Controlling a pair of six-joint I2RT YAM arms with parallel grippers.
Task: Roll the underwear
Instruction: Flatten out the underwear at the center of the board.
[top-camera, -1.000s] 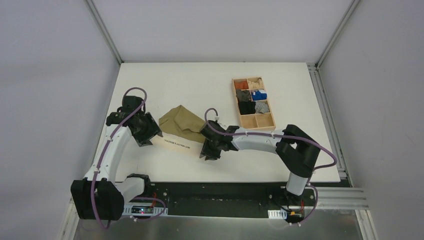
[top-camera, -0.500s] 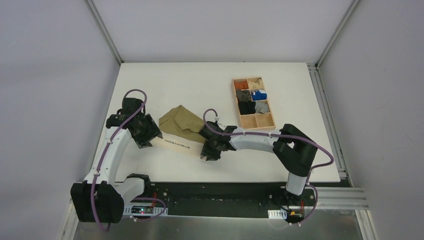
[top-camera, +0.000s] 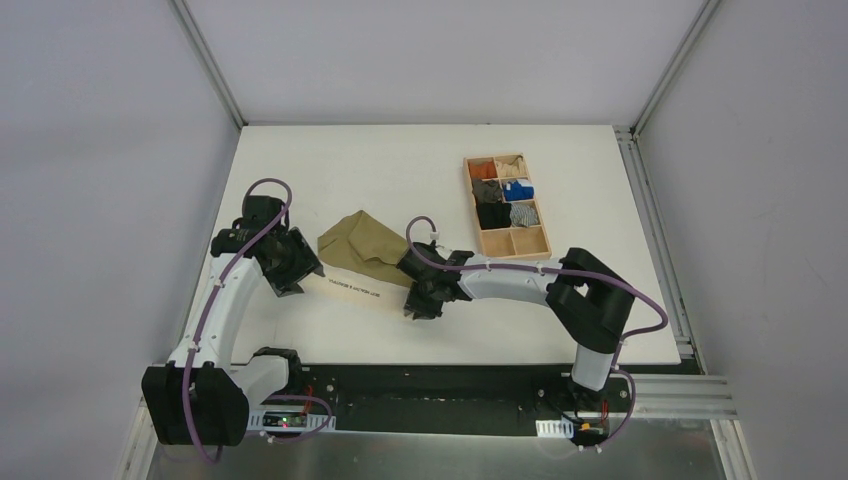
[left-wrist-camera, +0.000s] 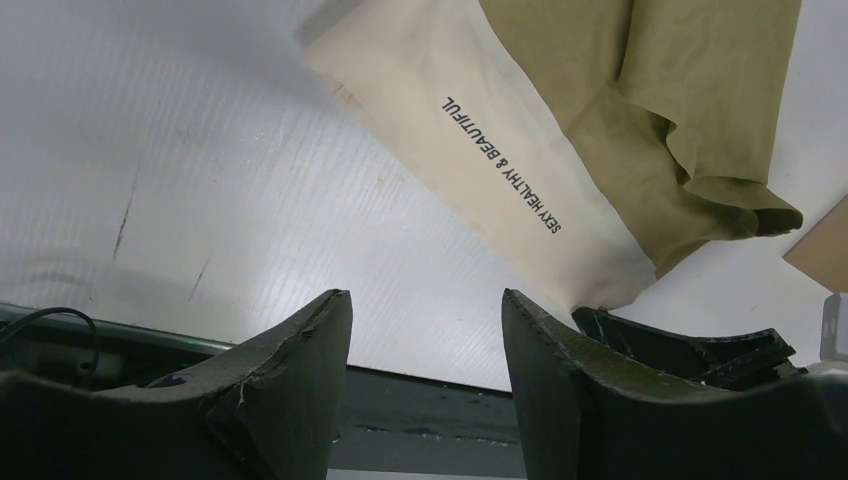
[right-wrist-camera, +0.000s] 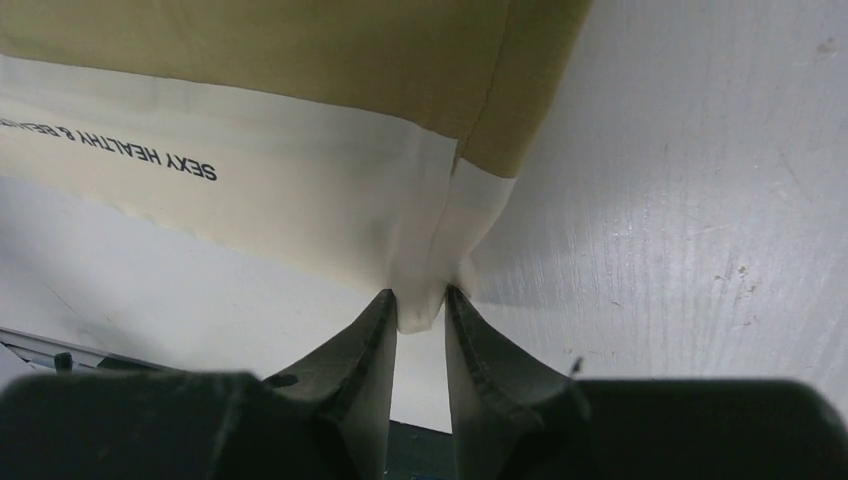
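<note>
Pinching the underwear (right-wrist-camera: 300, 60) by its waistband corner, right gripper (right-wrist-camera: 420, 305), left gripper (left-wrist-camera: 425, 310) spread, just short of the other end.

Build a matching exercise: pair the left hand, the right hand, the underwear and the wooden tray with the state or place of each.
Column one
1. left hand
2. right hand
3. underwear
4. wooden tray

Column two
A. holds small fabric bundles in its compartments
B. open, gripping nothing
C. lies on the table between the two hands
D. pinches a corner of the cream waistband

Pairs: 1-B, 2-D, 3-C, 4-A
</note>
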